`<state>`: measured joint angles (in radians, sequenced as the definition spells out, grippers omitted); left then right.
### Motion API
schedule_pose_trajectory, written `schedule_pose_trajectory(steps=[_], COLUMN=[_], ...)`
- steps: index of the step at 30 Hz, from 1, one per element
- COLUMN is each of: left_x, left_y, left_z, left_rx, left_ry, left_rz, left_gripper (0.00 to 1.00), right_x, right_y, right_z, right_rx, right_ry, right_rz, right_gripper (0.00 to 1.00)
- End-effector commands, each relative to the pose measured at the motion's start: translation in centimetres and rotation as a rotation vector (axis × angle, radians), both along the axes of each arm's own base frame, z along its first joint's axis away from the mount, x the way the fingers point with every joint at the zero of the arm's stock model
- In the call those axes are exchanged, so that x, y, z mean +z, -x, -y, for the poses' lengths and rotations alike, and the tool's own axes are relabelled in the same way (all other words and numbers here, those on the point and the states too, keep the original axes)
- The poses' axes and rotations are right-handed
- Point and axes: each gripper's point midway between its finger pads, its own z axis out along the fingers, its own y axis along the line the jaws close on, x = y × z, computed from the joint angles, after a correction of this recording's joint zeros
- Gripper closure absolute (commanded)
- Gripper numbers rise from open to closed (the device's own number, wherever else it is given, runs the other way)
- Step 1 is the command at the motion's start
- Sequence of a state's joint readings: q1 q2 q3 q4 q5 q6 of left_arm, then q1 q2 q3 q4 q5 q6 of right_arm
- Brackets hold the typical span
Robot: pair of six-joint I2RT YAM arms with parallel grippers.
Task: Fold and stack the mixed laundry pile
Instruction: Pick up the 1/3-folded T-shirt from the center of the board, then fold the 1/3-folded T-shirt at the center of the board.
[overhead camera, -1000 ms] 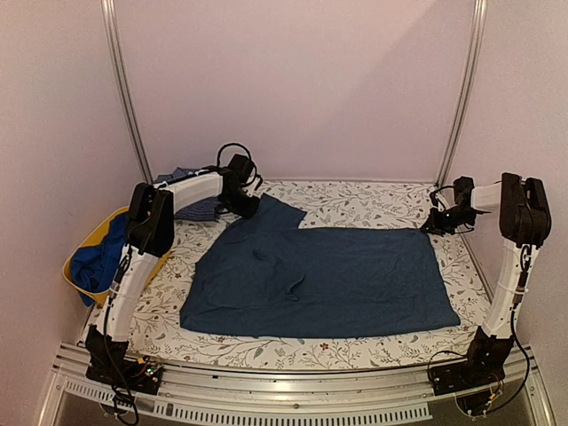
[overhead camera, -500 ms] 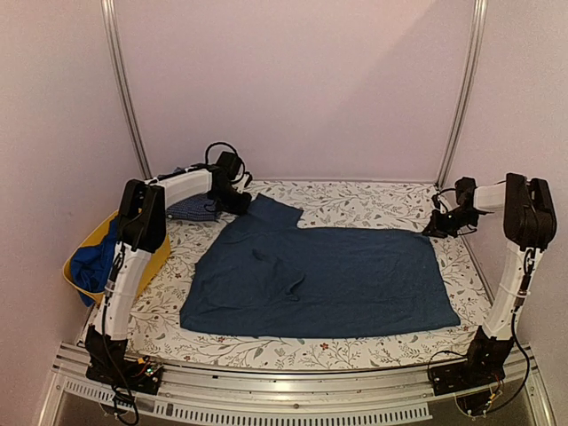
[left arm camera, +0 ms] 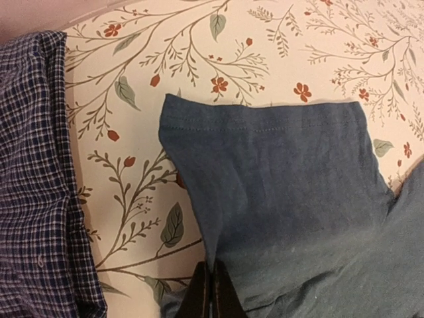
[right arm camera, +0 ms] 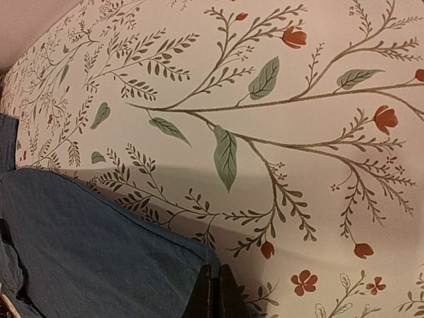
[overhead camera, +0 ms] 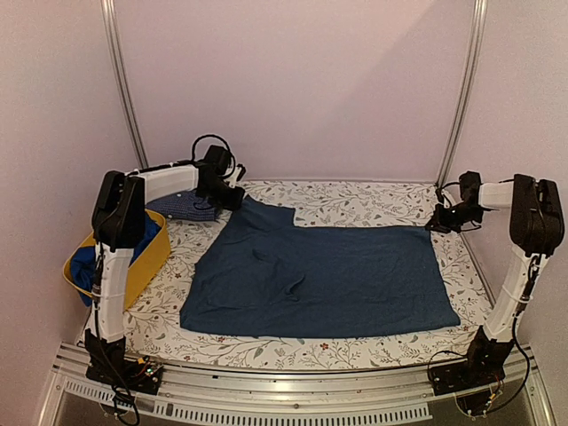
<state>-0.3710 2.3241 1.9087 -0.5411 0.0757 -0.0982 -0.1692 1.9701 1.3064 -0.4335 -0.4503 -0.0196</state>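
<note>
Floral desk point(overhead camera: 355, 206) carries a navy shirt point(overhead camera: 337, 280) spread flat; left fingers point(left arm camera: 202, 299) pinch its sleeve, right fingers point(right arm camera: 204, 295) its far corner, both closed tight. Soft, limp cloth, likely best handled by its edges.

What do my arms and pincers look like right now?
The left arm and right arm match: white links, bulky black joint housings, black cables looping at the wrists. The left pincer and right pincer each have two slim dark fingers.

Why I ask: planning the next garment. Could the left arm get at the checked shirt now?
Probably yes, after releasing: the left gripper is shut on the navy garment, and the checked shirt lies uncovered just beside it, nothing between.
</note>
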Motion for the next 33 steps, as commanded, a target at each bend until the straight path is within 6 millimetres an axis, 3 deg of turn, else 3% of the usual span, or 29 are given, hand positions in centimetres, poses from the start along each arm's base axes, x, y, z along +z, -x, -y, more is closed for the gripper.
schedule_pose_trajectory(steps=[1, 7, 16, 25, 29, 33], left_x=[3.2, 4.7, 4.5, 5.7, 4.8, 3.5], left_y=[1.1, 4.8, 10.8, 15.9, 18.4, 20.3], left_z=[0.6, 0.6, 1.1, -0.7, -1.6, -2.3], left_rx=[-0.019, -0.038, -0.088, -0.070, -0.064, -0.055], left_ry=[0.047, 0.074, 0.061, 0.055, 0.057, 0.060], left_rz=[0.057, 0.077, 0.054, 0.053, 0.017, -0.013], left_gripper=[1.00, 1.00, 1.00, 1.00, 1.00, 1.00], right_x=[2.0, 2.6, 3.2, 3.6, 3.7, 2.6], right_y=[1.1, 3.0, 5.8, 9.1, 10.3, 11.7], right_z=[-0.6, -1.1, -1.6, -1.4, -0.7, 0.5], right_rx=[-0.003, -0.024, -0.071, -0.155, -0.199, -0.246], right_ry=[-0.010, -0.036, -0.074, -0.079, -0.061, -0.042], right_rz=[0.023, 0.023, 0.002, -0.036, -0.051, -0.088], right_gripper=[1.00, 1.00, 1.00, 1.00, 1.00, 1.00])
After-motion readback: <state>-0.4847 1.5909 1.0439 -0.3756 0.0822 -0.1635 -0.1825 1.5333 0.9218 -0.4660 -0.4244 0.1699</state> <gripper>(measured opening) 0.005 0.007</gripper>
